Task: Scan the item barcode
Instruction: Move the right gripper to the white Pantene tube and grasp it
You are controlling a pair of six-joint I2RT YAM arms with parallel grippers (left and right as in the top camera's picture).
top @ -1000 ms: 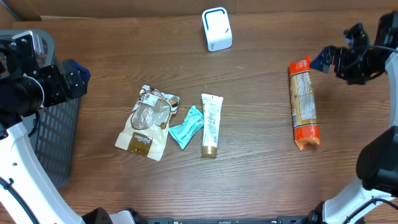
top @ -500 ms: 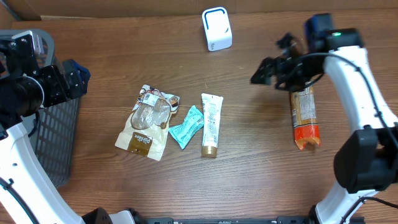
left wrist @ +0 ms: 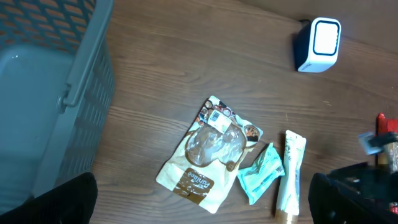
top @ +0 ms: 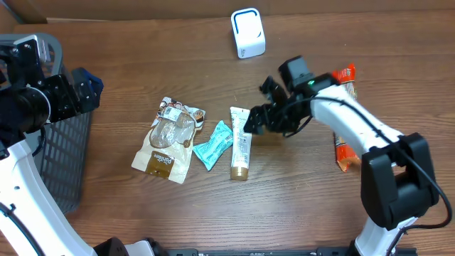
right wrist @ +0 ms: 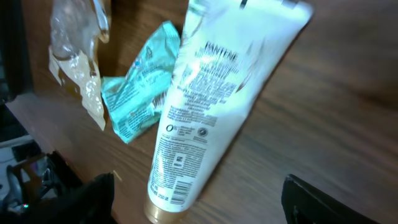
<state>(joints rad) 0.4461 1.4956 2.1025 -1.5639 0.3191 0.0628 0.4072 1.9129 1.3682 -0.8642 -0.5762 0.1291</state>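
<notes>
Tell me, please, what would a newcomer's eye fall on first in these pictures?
The right claw, open, hangs close to the white tube in the middle of the table, where a teal packet and a beige pouch also lie. A small white scanner stands at the far edge, and a grey basket fills the left side.

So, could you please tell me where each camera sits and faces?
Overhead: above the table, facing straight down; left arm and right arm show, right claw by the white tube.
Left wrist: high beside the basket, facing down; its fingertips fill the bottom corners.
Right wrist: low over the tube, facing down; its fingertips show likewise.
Shared: all three show tube and teal packet.
</notes>
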